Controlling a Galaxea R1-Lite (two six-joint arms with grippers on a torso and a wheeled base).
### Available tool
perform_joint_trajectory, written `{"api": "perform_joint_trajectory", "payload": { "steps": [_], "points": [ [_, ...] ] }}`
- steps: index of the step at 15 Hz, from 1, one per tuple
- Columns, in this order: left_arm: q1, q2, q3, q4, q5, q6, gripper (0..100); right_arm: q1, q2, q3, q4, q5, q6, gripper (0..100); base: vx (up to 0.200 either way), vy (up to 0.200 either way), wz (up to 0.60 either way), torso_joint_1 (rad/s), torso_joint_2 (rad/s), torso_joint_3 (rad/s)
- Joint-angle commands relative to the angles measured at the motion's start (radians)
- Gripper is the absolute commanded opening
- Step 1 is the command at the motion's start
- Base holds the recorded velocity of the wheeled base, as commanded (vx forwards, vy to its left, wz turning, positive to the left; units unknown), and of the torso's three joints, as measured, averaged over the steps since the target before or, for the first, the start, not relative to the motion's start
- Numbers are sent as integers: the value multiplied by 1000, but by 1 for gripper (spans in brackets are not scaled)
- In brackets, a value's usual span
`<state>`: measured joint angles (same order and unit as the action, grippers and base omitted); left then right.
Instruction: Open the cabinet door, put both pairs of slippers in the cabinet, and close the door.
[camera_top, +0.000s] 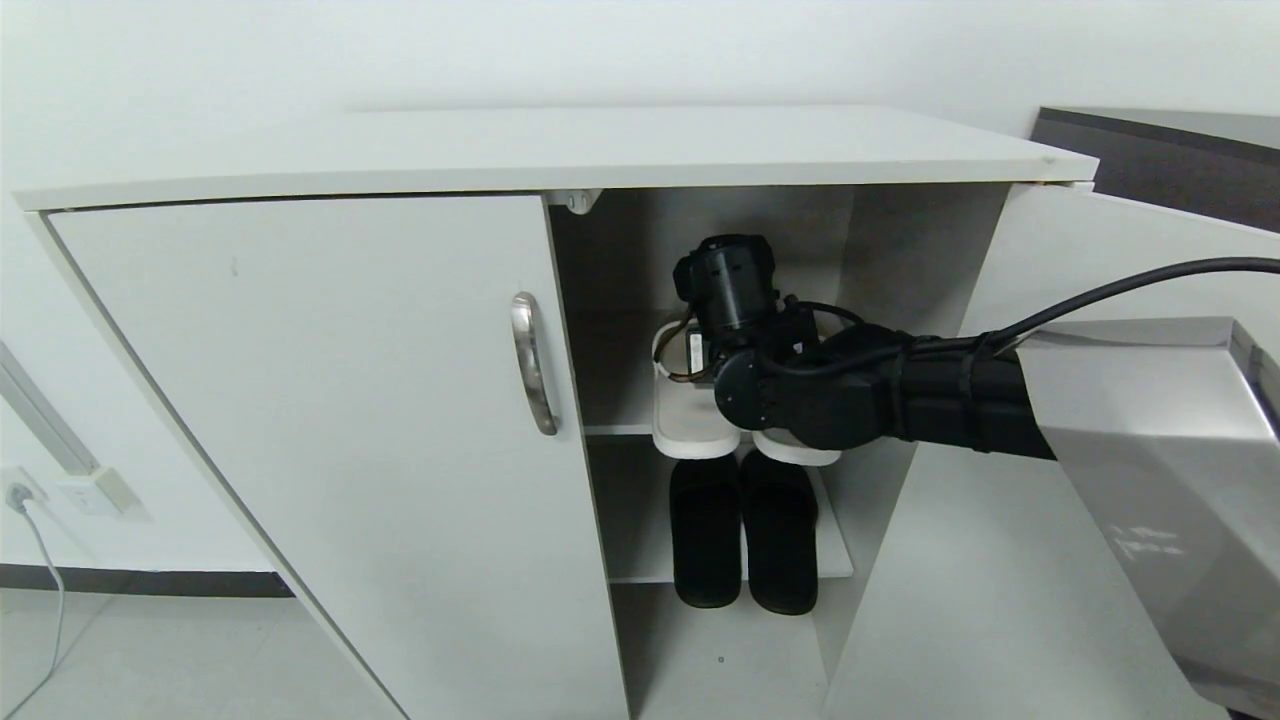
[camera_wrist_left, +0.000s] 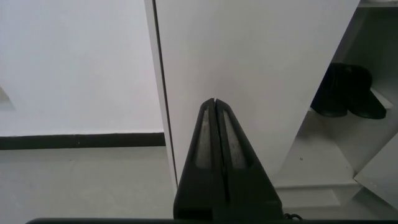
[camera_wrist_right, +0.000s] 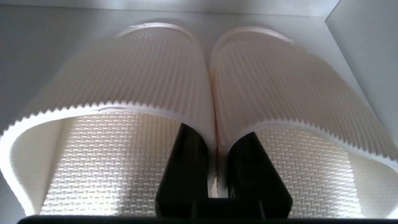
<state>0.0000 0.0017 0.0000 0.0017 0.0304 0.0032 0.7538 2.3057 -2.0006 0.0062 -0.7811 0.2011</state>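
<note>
white wall (camera_top: 150, 60) meets pale floor (camera_top: 180, 660) along a dark baseboard (camera_top: 130, 582).

Plain indoor room, shoe cabinet (camera_top: 300, 400), wall socket (camera_top: 18, 495)

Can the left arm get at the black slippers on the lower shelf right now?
Probably yes. The pair of plain black slippers lies in the open compartment, below the right gripper holding the white ribbed slippers. The left gripper faces the closed white door, so it must shift sideways.

White slippers (camera_top: 690, 425) on the cabinet's (camera_top: 560, 150) upper shelf (camera_top: 615, 400), black slippers (camera_top: 745, 540) side by side on the lower shelf (camera_top: 635, 530)
</note>
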Motion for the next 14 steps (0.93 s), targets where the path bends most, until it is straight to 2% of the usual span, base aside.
{"api": "perform_joint_trajectory", "payload": {
  "steps": [1,3,4,10,14],
  "points": [
    [0,1,0,0,0,0,0,-1,6,1,1,0,0,0,0,0,0,0,0,0],
    [0,1,0,0,0,0,0,-1,4,1,1,0,1,0,0,0,0,0,0,0],
    [0,1,0,0,0,0,0,-1,4,1,1,0,1,100,0,0,0,0,0,0],
    [0,1,0,0,0,0,0,12,-40,1,-2,-7,12,100,0,0,0,0,0,0],
    [0,1,0,0,0,0,0,38,-111,132,-49,-9,14,100,0,0,0,0,0,0]
  ]
}}
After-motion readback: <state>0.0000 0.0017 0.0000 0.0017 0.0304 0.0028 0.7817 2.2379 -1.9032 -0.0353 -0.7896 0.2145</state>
